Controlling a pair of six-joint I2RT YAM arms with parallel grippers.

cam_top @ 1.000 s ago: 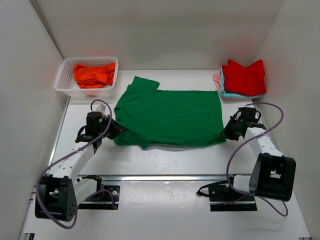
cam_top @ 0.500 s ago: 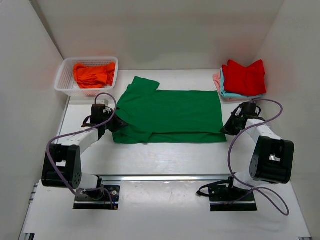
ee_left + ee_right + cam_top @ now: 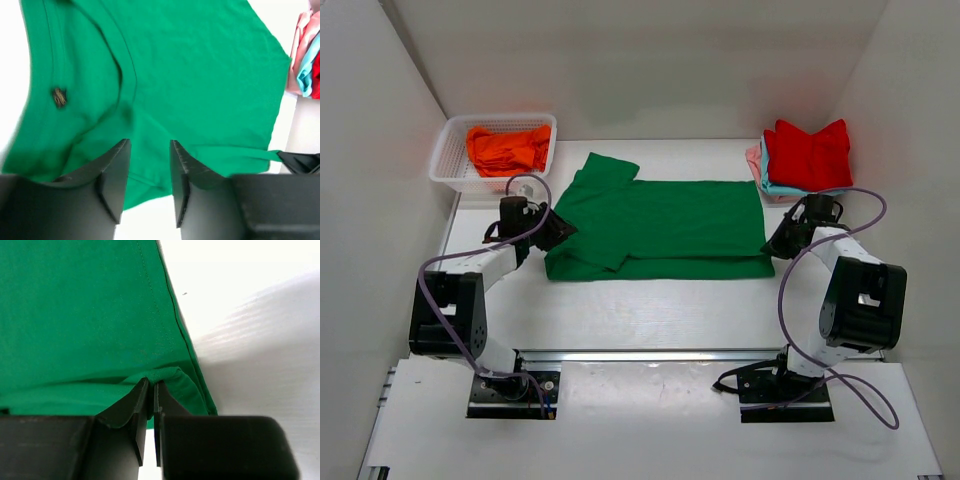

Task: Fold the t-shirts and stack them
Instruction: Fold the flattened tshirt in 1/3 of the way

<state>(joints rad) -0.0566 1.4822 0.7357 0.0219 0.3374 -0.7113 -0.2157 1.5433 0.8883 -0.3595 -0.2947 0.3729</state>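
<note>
Green cloth covers the middle of the table point(image 3: 650, 315): the green t-shirt point(image 3: 660, 222) lies spread out, collar end to the left, with a flap doubled over at its near left corner. The left gripper point(image 3: 558, 232) sits at the shirt's left edge. In the left wrist view its jaws stand parted, released, and the green cloth shows through the gap. A small dark emblem point(image 3: 59, 97) is on the fabric. The right gripper point(image 3: 772, 243) is at the near right corner of the shirt. In the right wrist view its jaws are slightly parted at a small raised fold of the hem. At the far right, the red t-shirt point(image 3: 808, 153) tops a pile with the light blue t-shirt point(image 3: 775, 186) and the pink t-shirt point(image 3: 754, 157) under it. At the far left, the orange t-shirt point(image 3: 507, 147) lies crumpled in the white mesh basket point(image 3: 448, 168).
</note>
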